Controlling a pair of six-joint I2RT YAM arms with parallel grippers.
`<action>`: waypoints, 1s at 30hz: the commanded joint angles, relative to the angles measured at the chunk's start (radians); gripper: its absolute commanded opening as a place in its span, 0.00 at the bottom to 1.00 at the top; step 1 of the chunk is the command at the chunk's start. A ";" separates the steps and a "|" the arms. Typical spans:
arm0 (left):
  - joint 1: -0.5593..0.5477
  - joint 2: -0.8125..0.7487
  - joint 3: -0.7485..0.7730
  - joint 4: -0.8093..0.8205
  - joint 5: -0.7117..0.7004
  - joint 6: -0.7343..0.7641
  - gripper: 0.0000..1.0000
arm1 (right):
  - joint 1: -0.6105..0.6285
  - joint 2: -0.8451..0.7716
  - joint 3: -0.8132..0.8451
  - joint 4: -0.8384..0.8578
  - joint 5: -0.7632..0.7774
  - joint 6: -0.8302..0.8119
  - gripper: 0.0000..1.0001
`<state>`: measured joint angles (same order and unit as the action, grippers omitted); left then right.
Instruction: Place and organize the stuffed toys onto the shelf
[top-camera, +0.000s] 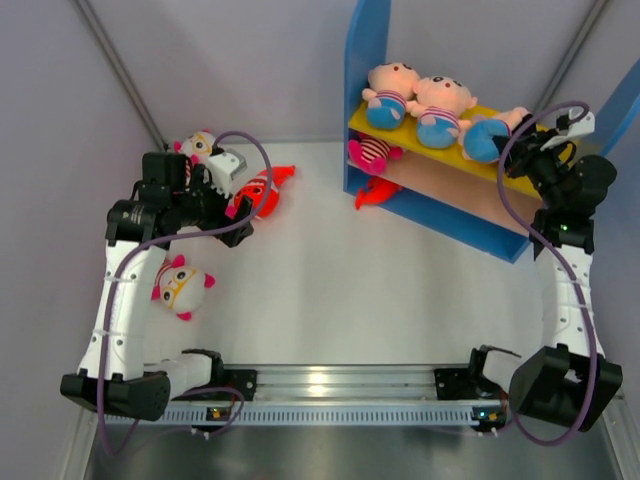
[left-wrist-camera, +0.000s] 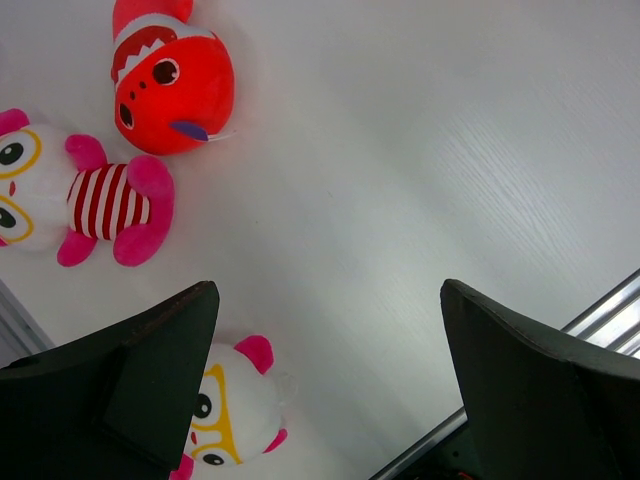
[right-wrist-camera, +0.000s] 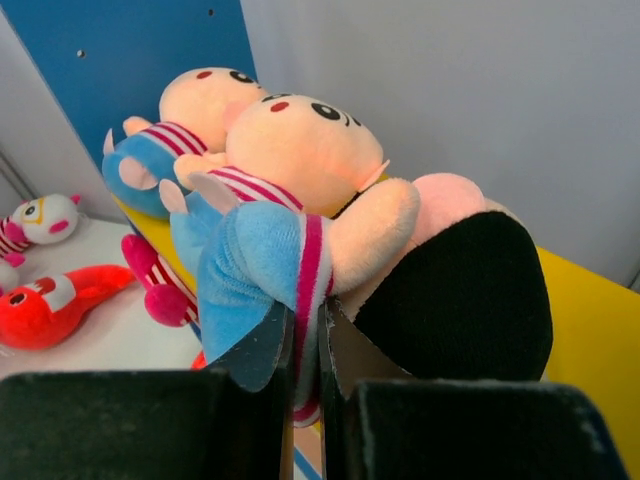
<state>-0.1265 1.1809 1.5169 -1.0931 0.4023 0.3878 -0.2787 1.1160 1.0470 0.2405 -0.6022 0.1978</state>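
The shelf (top-camera: 366, 40) stands at the back right. Two peach dolls in blue pants (top-camera: 392, 88) (top-camera: 440, 108) sit on its yellow top board (top-camera: 510, 180). My right gripper (top-camera: 520, 150) is shut on a third peach doll (top-camera: 488, 138) at that board; in the right wrist view the fingertips (right-wrist-camera: 262, 345) pinch its striped waist (right-wrist-camera: 312, 262). A striped pink doll (top-camera: 372, 152) lies on the middle board and a red fish (top-camera: 372, 192) on the base. My left gripper (top-camera: 232, 212) is open and empty above the table, near a red fish (top-camera: 264, 190) and two pink-eared dolls (top-camera: 200, 146) (top-camera: 180, 286).
Grey walls enclose the table on the left, back and right. A metal rail (top-camera: 330, 380) with the arm bases runs along the near edge. In the left wrist view the red fish (left-wrist-camera: 172, 82) and a striped doll (left-wrist-camera: 90, 200) lie at upper left, and another doll's head (left-wrist-camera: 232, 415) lies below.
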 joint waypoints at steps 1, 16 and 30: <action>-0.004 -0.010 -0.006 -0.002 0.012 -0.009 0.99 | -0.034 -0.001 -0.001 0.166 -0.088 0.055 0.00; -0.004 -0.006 0.002 -0.002 0.036 -0.012 0.99 | -0.043 0.119 -0.015 0.434 -0.148 0.207 0.12; -0.004 0.003 0.006 -0.004 0.056 -0.021 0.99 | -0.027 -0.128 -0.116 0.025 0.155 0.048 0.65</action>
<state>-0.1265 1.1828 1.5158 -1.0939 0.4313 0.3862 -0.3054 1.0660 0.9115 0.4141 -0.5671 0.2844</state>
